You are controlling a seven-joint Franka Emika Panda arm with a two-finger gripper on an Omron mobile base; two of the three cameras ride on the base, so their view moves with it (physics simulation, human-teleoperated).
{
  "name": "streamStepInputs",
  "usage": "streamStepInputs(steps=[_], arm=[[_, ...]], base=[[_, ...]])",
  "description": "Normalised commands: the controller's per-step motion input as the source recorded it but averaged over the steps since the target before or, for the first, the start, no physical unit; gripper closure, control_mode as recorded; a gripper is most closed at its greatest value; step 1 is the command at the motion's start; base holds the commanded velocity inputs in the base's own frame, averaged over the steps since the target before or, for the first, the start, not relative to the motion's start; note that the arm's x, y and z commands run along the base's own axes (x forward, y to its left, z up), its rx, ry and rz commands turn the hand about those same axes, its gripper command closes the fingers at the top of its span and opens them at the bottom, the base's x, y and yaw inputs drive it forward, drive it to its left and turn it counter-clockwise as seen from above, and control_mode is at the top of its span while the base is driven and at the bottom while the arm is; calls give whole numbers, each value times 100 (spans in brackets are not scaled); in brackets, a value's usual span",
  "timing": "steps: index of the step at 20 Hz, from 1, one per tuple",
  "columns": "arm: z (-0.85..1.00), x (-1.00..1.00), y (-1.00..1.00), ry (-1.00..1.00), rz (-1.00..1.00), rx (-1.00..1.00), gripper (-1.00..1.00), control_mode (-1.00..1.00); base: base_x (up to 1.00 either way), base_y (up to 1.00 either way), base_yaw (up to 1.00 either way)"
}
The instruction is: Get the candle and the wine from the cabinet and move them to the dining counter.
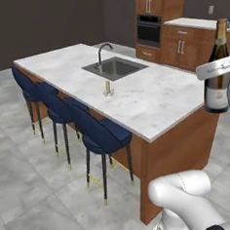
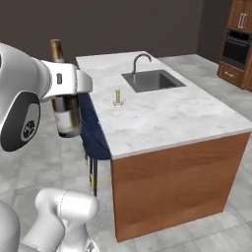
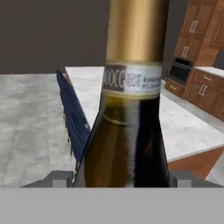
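Note:
My gripper (image 1: 217, 70) is shut on the wine (image 1: 219, 82), a dark bottle with a gold neck and a pale label, held upright in the air off the near right corner of the dining counter (image 1: 150, 104). From the right base view the wine (image 2: 66, 115) hangs in the gripper (image 2: 69, 81) left of the dining counter (image 2: 162, 115), above the stools. Close up, the wine (image 3: 131, 131) stands between the dark tips of the gripper (image 3: 120, 179). The candle (image 1: 107, 89), small and pale on a round dish, stands on the counter in front of the sink; it is the candle (image 2: 117, 98) near the left edge. The cabinet is at the back right.
A dark inset sink (image 1: 114, 68) with a faucet (image 1: 102, 52) sits in the counter. Navy stools (image 1: 101, 132) line its left side. A wall oven (image 1: 149, 30) and brown drawer cabinets (image 1: 182, 45) stand at the back right. Grey tiled floor (image 1: 29, 182) surrounds the island.

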Motion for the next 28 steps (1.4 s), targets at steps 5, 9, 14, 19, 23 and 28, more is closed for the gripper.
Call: streamStepInputs(steps=[5, 9, 14, 19, 23, 28], arm=[[0, 0, 0, 0, 0, 0, 100, 100], [0, 0, 0, 0, 0, 0, 100, 100], [0, 0, 0, 0, 0, 0, 100, 100], [0, 0, 0, 0, 0, 0, 100, 100], [0, 0, 0, 0, 0, 0, 100, 100], [0, 0, 0, 0, 0, 0, 100, 100]], base=[[24, 100, -42], [37, 100, -42], [31, 92, -41], [23, 81, -40], [25, 71, -37], [18, 66, -40]])
